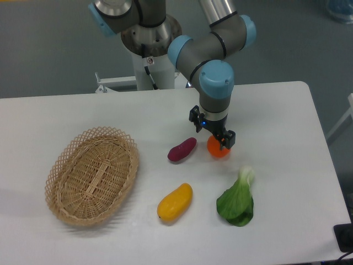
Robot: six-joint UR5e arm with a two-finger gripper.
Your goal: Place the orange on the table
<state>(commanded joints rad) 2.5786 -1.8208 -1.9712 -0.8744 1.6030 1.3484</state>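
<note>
The orange (218, 149) is a small round bright-orange fruit resting on the white table (287, 121), right of centre. My gripper (213, 132) hangs just above it and slightly to its upper left, pointing down. Its right fingertip (228, 138) overlaps the fruit's top edge. The jaws appear open, and the orange sits below them rather than between them. The upper part of the orange is hidden by the gripper.
A purple sweet potato (182, 149) lies just left of the orange. A yellow-orange mango-like fruit (175, 202) and a green bok choy (237, 200) lie nearer the front. An oval wicker basket (92, 175) stands at the left. The robot base (150, 55) stands behind the table.
</note>
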